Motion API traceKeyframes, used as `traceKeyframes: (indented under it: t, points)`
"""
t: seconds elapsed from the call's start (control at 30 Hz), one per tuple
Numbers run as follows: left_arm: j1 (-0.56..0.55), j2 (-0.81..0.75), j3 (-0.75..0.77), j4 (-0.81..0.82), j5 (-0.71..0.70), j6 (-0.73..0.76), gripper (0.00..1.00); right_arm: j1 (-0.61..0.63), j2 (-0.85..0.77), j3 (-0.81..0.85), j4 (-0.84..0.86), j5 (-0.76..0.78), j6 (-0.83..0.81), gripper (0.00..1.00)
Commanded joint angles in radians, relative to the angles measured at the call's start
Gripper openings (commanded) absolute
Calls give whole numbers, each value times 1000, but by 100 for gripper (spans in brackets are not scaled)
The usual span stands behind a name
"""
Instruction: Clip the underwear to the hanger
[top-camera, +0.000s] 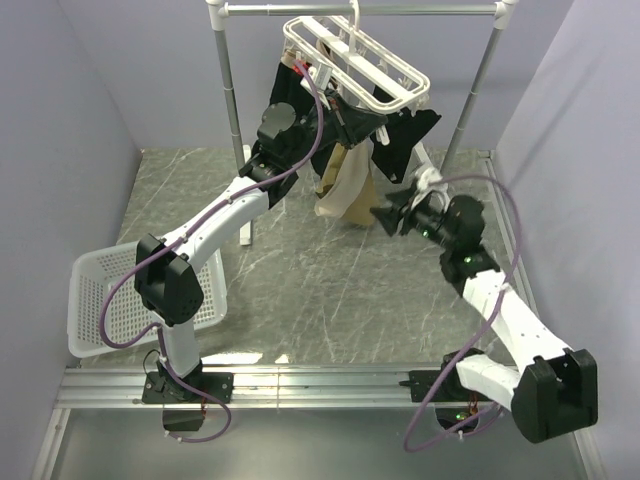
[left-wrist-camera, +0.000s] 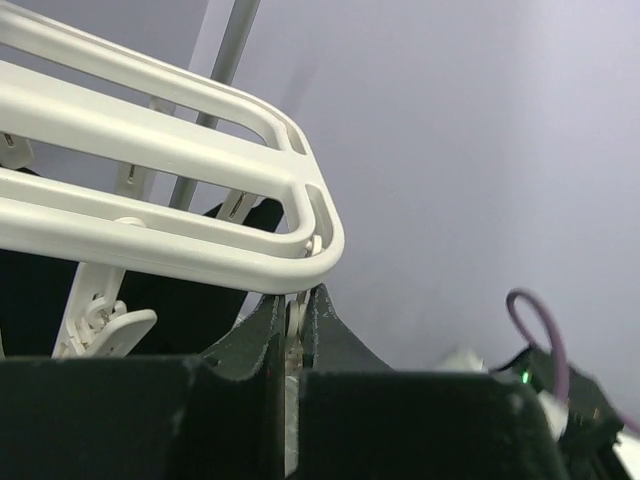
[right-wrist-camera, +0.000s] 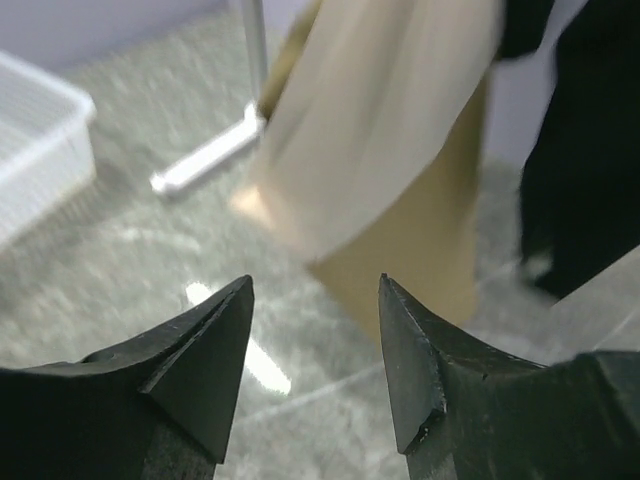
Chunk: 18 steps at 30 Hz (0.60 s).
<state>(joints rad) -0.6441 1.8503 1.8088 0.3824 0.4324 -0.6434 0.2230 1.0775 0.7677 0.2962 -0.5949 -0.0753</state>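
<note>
Where it hangs beneath the hanger, above the far middle of the desk, the underwear is a soft tan drape with a paler, cream-coloured panel falling down its front. Its top is hidden behind the left end effector, so I cannot tell whether a clip has hold of the fabric. In the left wrist view that end effector has its dark fingers drawn almost together just under the rounded corner of the hanger. A thin white clip is pinched in the narrow slot between them, and other clips dangle from the frame to the left. The right end effector sits just beside the lower right edge of the underwear. In the right wrist view its jaws stand well apart around nothing, with the underwear blurred beyond the tips and apart from them. Black garments hang from the hanger on both sides of the underwear. The hanger itself hooks over a metal pole rack along the far edge of the desk. A white basket rests at the desk's left edge, towards the near corner.
</note>
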Motion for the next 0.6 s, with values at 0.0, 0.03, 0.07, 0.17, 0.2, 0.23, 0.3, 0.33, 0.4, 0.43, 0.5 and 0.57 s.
traceKeyframes:
  t: [0.0,0.03,0.07,0.17,0.2,0.23,0.3,0.33,0.4,0.43,0.5,0.57]
  points:
    - [-6,-7,43,27,-21,4,0,102,-47,-115,168,217,-90,60]
    - [-5,-8,40,26,-26,2,0,127,-50,-166,214,278,-102,60]
    - [-6,-13,34,24,-30,1,0,150,-48,-189,239,311,-118,60]
    - [-8,-22,21,24,-40,2,0,255,-18,-281,383,441,-193,63]
    - [-9,-23,20,24,-43,4,0,304,-2,-301,465,472,-240,65]
    - [-12,-25,17,24,-43,2,0,332,42,-327,501,518,-263,74]
    - [-14,-26,14,23,-41,5,0,370,90,-341,585,538,-316,84]
    - [-17,-28,12,20,-41,10,0,389,120,-356,607,523,-323,96]
    - [-15,-31,9,19,-43,11,0,432,174,-375,683,515,-374,96]
    - [-15,-33,6,21,-44,13,0,441,197,-378,705,518,-392,97]
    - [-17,-34,6,26,-43,11,0,461,270,-364,761,524,-435,97]
    - [-17,-37,4,27,-46,14,0,469,320,-346,793,546,-493,98]
